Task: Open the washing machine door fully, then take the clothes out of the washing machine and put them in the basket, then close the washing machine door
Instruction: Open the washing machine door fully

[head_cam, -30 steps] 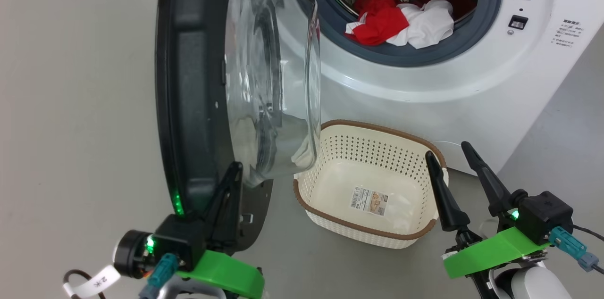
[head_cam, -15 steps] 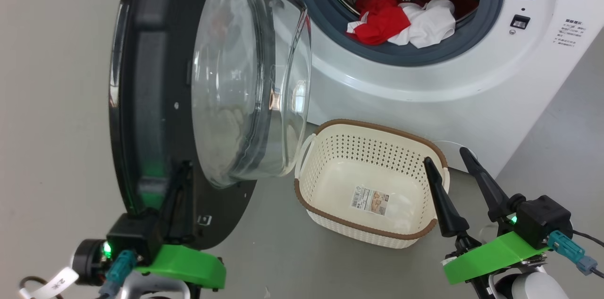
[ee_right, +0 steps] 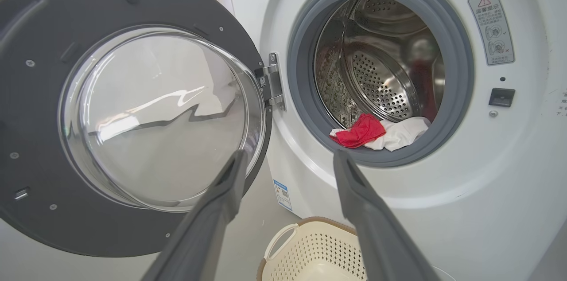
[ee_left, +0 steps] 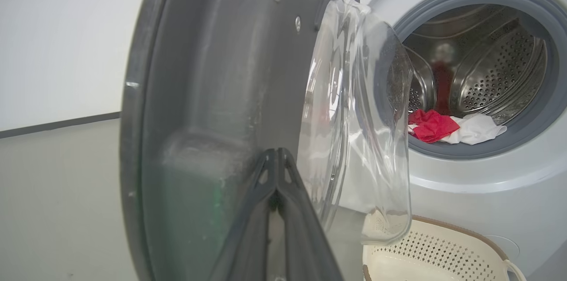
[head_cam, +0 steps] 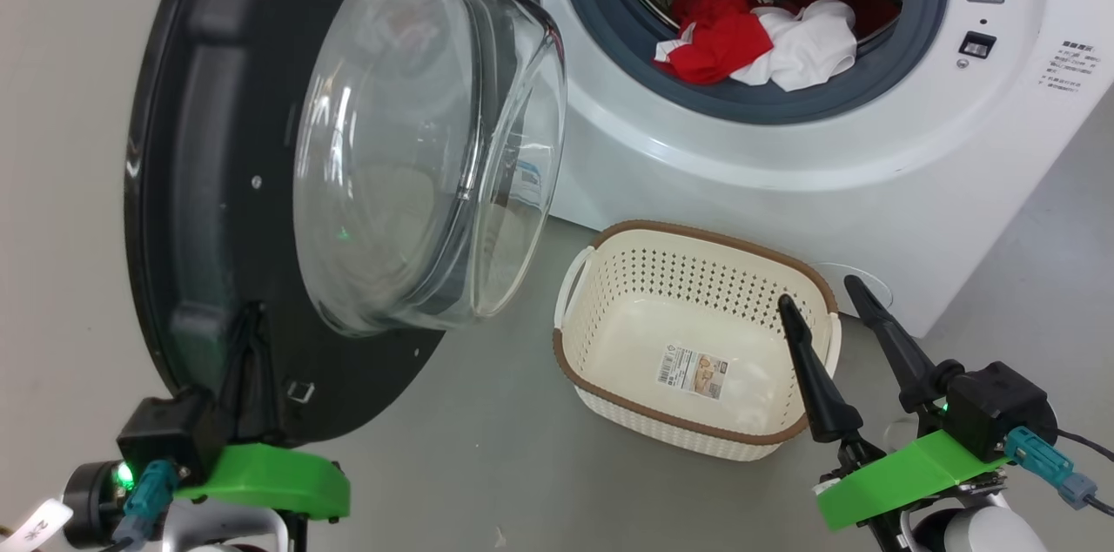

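The washing machine door (head_cam: 165,186) stands swung out to the left, its black rim and glass bowl facing me. My left gripper (head_cam: 250,327) is shut, its tips resting against the lower inner rim of the door (ee_left: 199,72); the joined fingertips (ee_left: 275,153) hold nothing. Red and white clothes (head_cam: 757,43) lie at the drum's front lip in the washing machine (head_cam: 783,169). The cream basket (head_cam: 687,232) sits on the floor below the opening. My right gripper (head_cam: 820,295) hangs open over the basket's right rim, nothing between its fingers (ee_right: 290,157).
The grey floor (head_cam: 487,465) stretches between the door and the basket. A pale wall (head_cam: 70,143) lies behind the door on the left. The door hinge (ee_right: 273,79) sits at the drum opening's left side.
The door has swung further open to the left, and my left gripper went left and down with it. The right gripper stayed in place.
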Controlling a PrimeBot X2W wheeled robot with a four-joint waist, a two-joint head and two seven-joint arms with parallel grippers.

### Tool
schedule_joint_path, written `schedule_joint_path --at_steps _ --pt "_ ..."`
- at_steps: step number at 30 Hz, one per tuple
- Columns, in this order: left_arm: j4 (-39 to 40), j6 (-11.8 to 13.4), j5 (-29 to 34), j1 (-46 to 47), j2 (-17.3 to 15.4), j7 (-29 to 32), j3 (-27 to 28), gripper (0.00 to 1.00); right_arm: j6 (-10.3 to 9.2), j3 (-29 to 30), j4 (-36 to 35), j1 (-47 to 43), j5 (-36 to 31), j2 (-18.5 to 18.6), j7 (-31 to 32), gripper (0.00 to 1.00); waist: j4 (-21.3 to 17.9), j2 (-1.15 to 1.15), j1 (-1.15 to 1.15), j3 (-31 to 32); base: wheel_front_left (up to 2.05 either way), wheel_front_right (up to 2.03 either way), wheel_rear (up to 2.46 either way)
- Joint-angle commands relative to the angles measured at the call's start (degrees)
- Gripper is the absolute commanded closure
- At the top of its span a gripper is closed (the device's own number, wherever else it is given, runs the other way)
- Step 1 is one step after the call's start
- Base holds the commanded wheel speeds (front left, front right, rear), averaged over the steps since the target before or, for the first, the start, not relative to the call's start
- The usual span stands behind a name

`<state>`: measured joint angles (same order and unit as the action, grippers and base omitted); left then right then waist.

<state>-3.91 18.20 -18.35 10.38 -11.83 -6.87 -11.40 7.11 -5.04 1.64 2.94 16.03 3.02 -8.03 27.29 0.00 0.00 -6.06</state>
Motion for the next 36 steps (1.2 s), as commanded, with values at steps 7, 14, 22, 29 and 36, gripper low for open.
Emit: schedule_joint_path --at_steps 7,14,22,29,36 --pt "-1.95 0.75 -1.66 1.46 -2.07 -1.99 4.35 1.0 0.37 -1.58 -2.92 0.53 -1.17 -0.14 1.13 0.0 0.47 0.0 0.0 -1.1 0.0 0.0 0.0" --pt "-5.78 0.38 -2.83 3.97 -2.69 -4.14 6.15 1.0 0.37 -1.52 -3.75 0.62 -1.83 -0.14 2.1 0.0 0.45 0.0 0.0 -1.88 0.0 0.0 0.0" --pt "-9.39 0.2 -3.38 6.24 -3.47 -5.95 7.69 1.0 0.37 -1.14 -4.73 0.57 -2.64 -0.14 3.2 0.0 0.14 0.0 0.0 -2.47 0.0 0.0 0.0" --pt "-12.44 -0.43 -3.83 8.27 -3.82 -6.86 8.45 1.0 0.37 -1.18 -5.23 0.63 -2.96 -0.14 3.66 0.0 0.13 0.0 0.0 -2.95 0.0 0.0 0.0" --pt "-15.54 -0.74 -4.17 10.56 -4.45 -7.59 9.86 1.0 0.37 -1.23 -5.69 0.84 -3.33 -0.14 4.18 0.0 0.12 0.0 0.0 -3.54 0.0 0.0 0.0"
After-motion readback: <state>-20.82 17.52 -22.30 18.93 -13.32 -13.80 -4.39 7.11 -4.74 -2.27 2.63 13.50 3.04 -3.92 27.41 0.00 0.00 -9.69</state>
